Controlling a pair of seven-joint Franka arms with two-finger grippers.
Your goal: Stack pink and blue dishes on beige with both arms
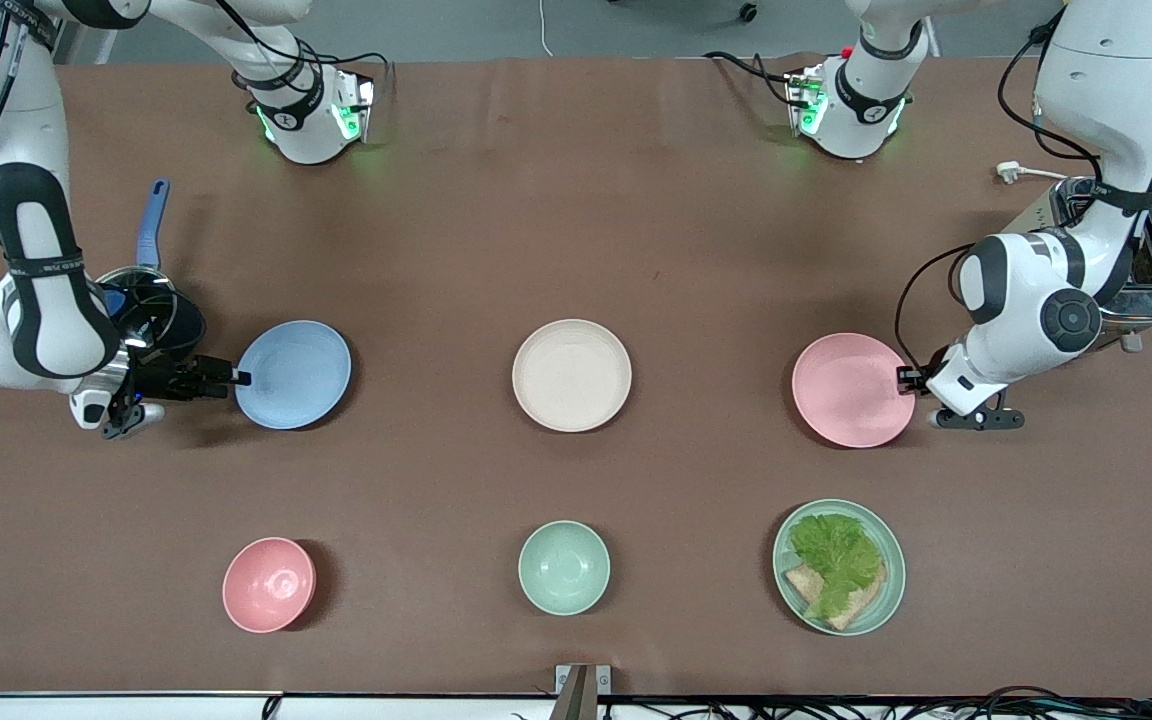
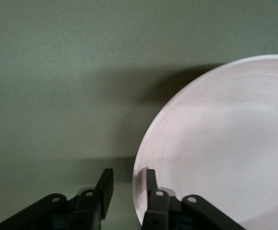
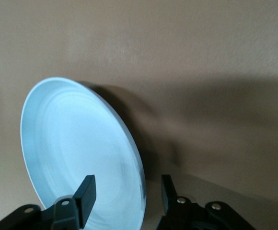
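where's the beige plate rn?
Front view: the beige plate sits mid-table between the blue plate and pink plate, with the mint-green bowl nearer the camera.

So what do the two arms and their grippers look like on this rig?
Both arms are white and jointed, with black bands, round dark joint caps and black cables along the links. Green lights glow at each base. The left gripper and right gripper are black, each with two flat fingers on linkage bars with pale rivets.

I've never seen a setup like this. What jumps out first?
Two white arms reach in from the table's ends, each with its open gripper straddling a plate's rim: the right gripper at the blue plate, the left gripper at the pink plate. Between them sits the beige plate.
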